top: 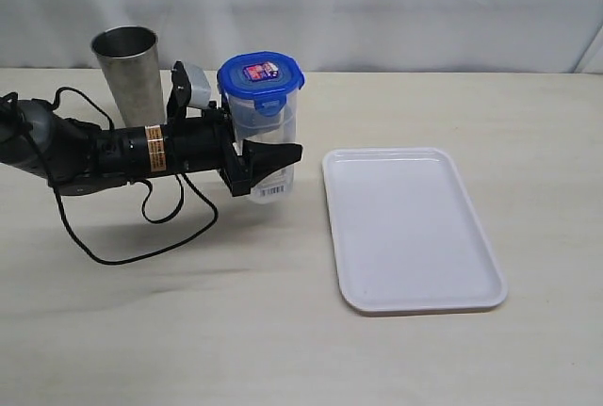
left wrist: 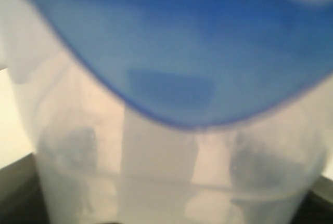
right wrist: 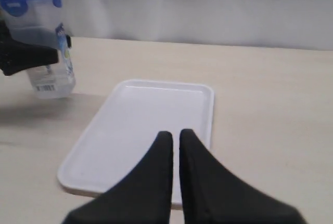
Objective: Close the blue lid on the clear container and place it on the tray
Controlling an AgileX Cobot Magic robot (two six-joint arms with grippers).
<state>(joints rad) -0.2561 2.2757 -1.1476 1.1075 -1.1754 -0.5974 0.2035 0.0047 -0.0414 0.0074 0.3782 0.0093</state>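
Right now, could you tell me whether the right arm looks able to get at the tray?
Probably yes. The right end effector, shut, points at the tray from close by, with nothing between them. The clear container is held off to one side by the left end effector.

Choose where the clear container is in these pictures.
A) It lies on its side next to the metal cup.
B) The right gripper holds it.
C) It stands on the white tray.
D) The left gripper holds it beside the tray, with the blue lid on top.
D: the left gripper clamps the clear container, the blue lid sits on top, and both are off the tray; the right gripper is shut on nothing.
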